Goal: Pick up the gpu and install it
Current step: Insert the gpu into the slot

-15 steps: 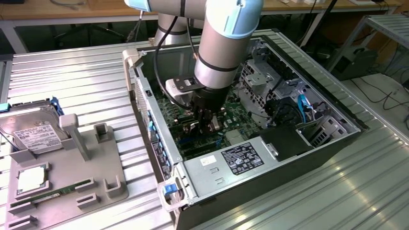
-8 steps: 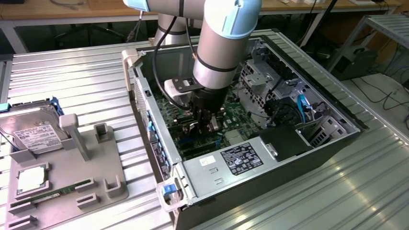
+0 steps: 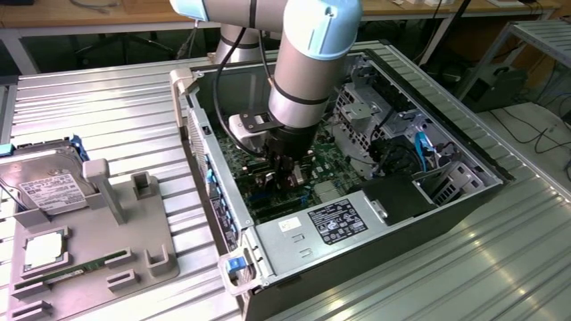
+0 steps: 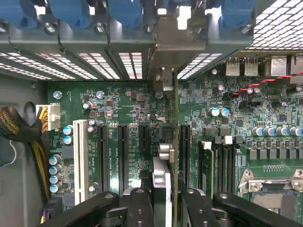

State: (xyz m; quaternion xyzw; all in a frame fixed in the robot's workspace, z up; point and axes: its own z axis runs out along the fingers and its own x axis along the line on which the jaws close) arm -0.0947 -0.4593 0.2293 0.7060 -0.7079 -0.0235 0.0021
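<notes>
My gripper (image 3: 283, 172) reaches down into the open computer case (image 3: 357, 224), over the green motherboard (image 3: 259, 190). In the wrist view the gripper (image 4: 165, 208) is shut on the gpu (image 4: 164, 156), which I see edge-on. The card's thin green board and dark heatsink run away from the black fingers (image 4: 138, 203) toward the case's rear wall. Its silver end bracket (image 4: 179, 40) lies against the rear slot openings. The card stands upright over a black expansion slot (image 4: 184, 151). Whether its lower edge sits in the slot is hidden.
A white slot (image 4: 80, 156) and other black slots (image 4: 122, 156) lie beside the card. Braided cables (image 4: 19, 127) and RAM slots (image 4: 222, 161) flank it, with the CPU socket (image 4: 274, 184) nearby. Outside the case, a grey fixture (image 3: 98, 247) holds a hard drive (image 3: 49, 187) and a RAM stick (image 3: 67, 273).
</notes>
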